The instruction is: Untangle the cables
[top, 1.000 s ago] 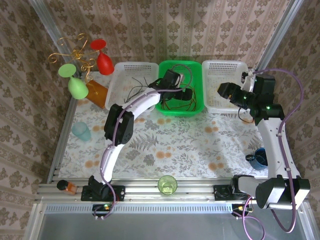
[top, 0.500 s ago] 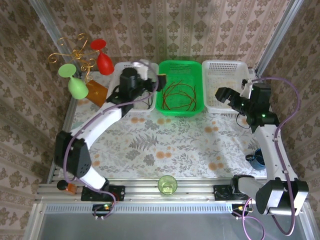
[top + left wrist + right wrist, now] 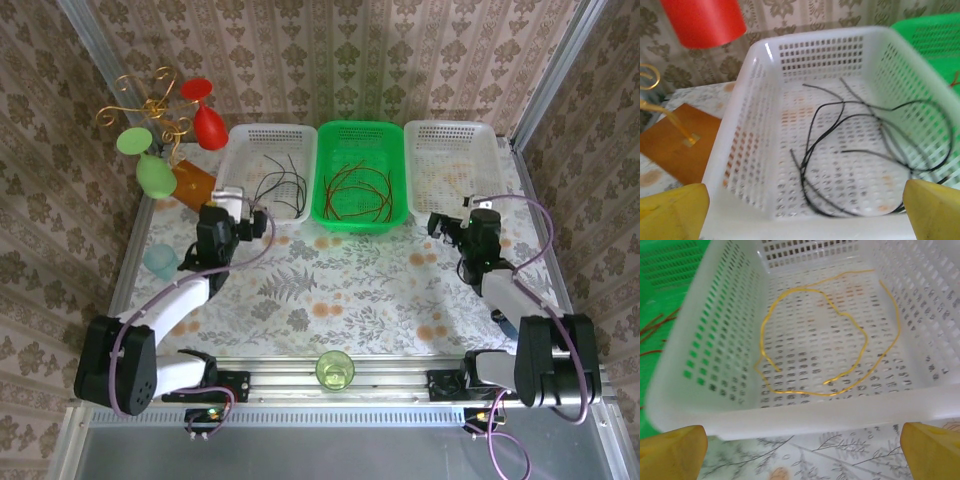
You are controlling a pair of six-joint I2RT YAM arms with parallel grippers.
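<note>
Nearest you, a green cup sits at the front edge of the table, between the two arm bases. On your right a blue mug is partly hidden behind the right arm, and on your left there's a pale blue cup. Your left gripper is released, fingers spread wide with nothing between them. It hovers just in front of the near rim of the left white basket. In its wrist view the black cables lie loose on that basket's floor, past the rim and apart from the fingertips, curling toward the basket's right wall. Your right gripper is released too, fingers wide and empty. It sits just in front of the near rim of the right white basket. Two yellow cables lie inside as loose loops on the floor, beyond the rim and not touching the gripper. Between the two white baskets, touching both, is the green basket. It holds the red cables curled in a loose bunch, well apart from either gripper. The right wrist view catches a few red strands at the left edge. Farther back on the left, a brown board lies just beside the left white basket. On it stands a gold wire stand carrying a red glass and a green glass, both hung tilted.
</note>
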